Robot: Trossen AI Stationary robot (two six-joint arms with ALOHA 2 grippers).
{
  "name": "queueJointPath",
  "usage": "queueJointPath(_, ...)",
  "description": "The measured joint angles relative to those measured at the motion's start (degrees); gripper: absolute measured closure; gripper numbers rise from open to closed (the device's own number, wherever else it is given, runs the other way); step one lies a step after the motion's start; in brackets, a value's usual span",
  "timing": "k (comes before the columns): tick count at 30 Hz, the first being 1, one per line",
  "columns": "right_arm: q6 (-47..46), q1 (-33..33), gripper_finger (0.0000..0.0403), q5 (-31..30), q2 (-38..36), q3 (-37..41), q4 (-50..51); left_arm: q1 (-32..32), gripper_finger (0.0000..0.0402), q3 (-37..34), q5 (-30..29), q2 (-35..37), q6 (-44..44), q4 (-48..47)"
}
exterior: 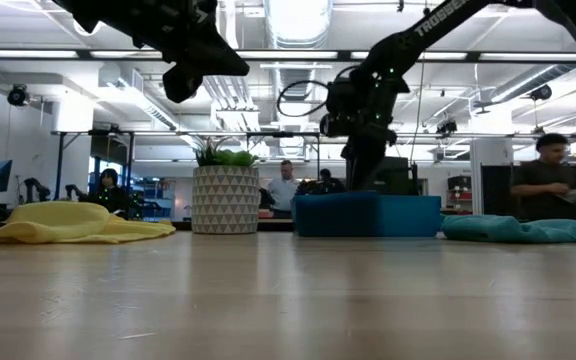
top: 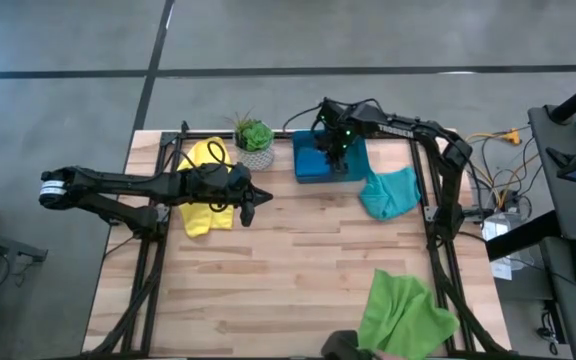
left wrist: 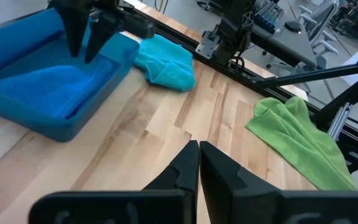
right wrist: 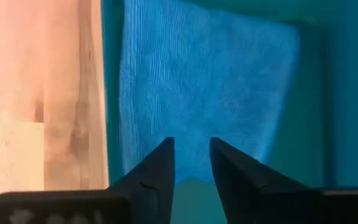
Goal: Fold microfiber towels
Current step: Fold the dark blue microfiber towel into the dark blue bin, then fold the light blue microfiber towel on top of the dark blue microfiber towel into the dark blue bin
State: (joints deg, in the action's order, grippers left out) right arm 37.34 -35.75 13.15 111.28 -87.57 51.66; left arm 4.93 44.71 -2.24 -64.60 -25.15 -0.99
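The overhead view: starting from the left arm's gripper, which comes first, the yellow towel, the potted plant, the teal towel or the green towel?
Measured from the left gripper:
1. Yellow towel, right beside it, partly under the arm.
2. Potted plant, behind it at the back edge.
3. Teal towel, across at the right side.
4. Green towel, front right corner.

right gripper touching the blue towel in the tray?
Apart. The low view shows the right gripper above the tray rim; the right wrist view shows its slightly open fingers clear of the blue towel.

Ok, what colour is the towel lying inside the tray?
Blue. The towel in the tray shows best in the right wrist view.
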Motion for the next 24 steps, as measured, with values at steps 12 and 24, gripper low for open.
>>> queueJointPath(12, -0.4, 1.9, 0.0391, -4.9, 8.5, 0.1, -2.9, 0.0, 0.0402, -0.1, 0.0, -0.5, -0.1, 0.0)
queueJointPath(24, -1.3, -0.3, 0.0394, -6.4, 5.1, -0.6, -11.0, 0.8, 0.0402, 0.1, 0.0, -2.8, -1.6, 0.1)
